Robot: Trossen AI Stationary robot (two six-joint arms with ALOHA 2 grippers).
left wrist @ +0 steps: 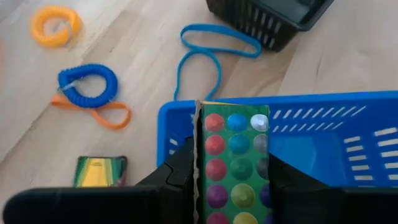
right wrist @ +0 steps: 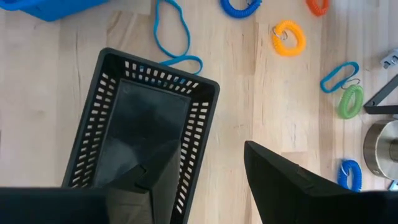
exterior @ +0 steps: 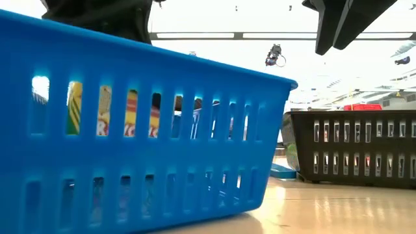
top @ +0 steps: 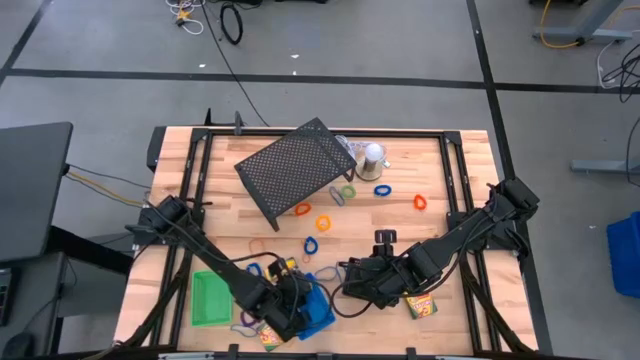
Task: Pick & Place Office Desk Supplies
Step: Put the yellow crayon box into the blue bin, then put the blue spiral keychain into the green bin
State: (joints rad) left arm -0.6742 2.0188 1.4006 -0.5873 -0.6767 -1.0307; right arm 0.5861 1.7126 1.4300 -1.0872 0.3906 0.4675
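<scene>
wooden table [top: 420, 180] on a grey floor, big black mesh rack [top: 296, 170] tilted near the far middle, silver dome thing [top: 372, 154] just beside it. left gripper [left wrist: 227, 177] at the near edge over the blue tray [top: 318, 310], fingers clamped on a crayon box [left wrist: 235, 158], the box upright with coloured dots showing, lowered below the tray's rim. right gripper [right wrist: 211, 165] near the table's middle-front, jaws apart and hovering well above the black slotted tray [right wrist: 143, 130]. green tray [top: 211, 298] well left of the blue one. another crayon box [top: 421, 305] flat on the wood by the right arm, one more [left wrist: 99, 171] beside the blue tray. blue elastic loop [left wrist: 211, 46] between the two trays. coiled loops scattered: yellow [left wrist: 55, 25], blue [left wrist: 88, 84], orange [right wrist: 318, 6], green [right wrist: 351, 101].
</scene>
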